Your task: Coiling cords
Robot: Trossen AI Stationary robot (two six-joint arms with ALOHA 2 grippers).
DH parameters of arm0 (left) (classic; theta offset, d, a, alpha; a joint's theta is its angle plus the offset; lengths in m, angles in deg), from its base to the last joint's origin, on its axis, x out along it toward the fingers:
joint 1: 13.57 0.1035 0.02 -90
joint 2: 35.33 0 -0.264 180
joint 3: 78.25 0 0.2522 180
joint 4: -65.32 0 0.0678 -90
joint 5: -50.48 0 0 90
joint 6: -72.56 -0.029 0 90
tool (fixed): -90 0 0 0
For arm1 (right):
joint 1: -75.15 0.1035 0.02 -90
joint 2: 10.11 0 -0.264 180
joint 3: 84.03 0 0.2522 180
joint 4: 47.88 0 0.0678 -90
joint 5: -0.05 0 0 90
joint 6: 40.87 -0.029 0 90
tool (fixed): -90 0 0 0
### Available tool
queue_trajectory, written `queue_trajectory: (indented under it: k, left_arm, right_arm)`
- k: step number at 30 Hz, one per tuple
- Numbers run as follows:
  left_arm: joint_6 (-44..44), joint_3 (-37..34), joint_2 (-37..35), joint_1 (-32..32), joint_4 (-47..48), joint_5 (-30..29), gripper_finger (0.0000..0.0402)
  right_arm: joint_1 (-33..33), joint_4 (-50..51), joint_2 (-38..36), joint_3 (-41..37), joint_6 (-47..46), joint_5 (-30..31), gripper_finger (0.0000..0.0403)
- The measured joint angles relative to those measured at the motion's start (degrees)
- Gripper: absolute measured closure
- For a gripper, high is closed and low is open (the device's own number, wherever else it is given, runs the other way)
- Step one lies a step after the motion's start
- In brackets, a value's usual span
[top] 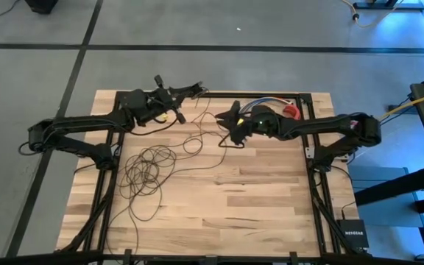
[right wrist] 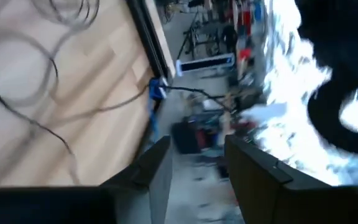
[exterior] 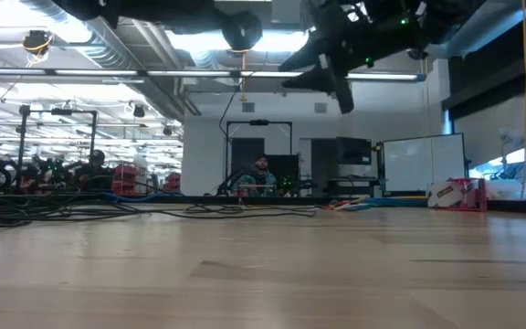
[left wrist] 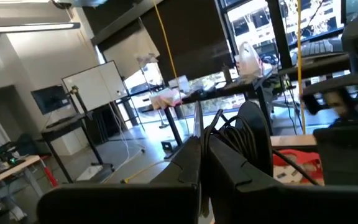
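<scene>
The cords are one thin dark wire. Most of it lies in loose loops [top: 147, 169] on the left half of the wooden table [top: 256, 206]. One strand [top: 197, 112] runs up from there to my left gripper [top: 192, 90]. That gripper is shut, high over the far edge. In the left wrist view, a bunch of dark loops [left wrist: 248, 134] sits beside its fingers. My right gripper [top: 229, 121] hovers open above the table's middle far part, next to the strand, with nothing between its fingers [right wrist: 157, 168]. My left gripper pinches the cord between its two shut fingers [left wrist: 229, 168]. A short piece of cord [left wrist: 197, 121] sticks out past the fingertips. The fingers lie roughly level, high above the table. From them the cord [exterior: 242, 87] hangs slack down to the loops on the table.
A short bundle of multicoloured wires [top: 271, 103] and a red piece [top: 291, 112] lie at the far right of the table. A thick yellow cable [top: 418, 101] runs past the right edge. A black box [top: 353, 234] sits off the near right corner. A person [exterior: 261, 172] stands far behind the table.
</scene>
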Motion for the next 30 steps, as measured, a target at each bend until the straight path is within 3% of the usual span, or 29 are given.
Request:
queue_trajectory:
  k: [5,11,24,30]
  left_arm:
    - [0.41,0.04,-0.11,0.11,0.16,-0.02,0.0394]
    - [1.35,0.04,-0.08,0.11,1.07,-0.02,0.0397]
    - [1.56,0.04,-0.08,0.11,1.17,-0.05,0.0392]
    - [1.58,0.04,-0.08,0.11,2.14,-0.07,0.0391]
  right_arm:
    - [1.18,-6.47,4.06,0.3,17.76,2.22,0.0254]
    - [2.54,-17.25,9.18,0.52,28.77,2.91,0.0254]
    - [2.19,-16.13,17.76,11.29,31.78,11.05,0.0256]
    - [2.16,-13.27,18.29,11.2,30.81,11.07,0.0317]
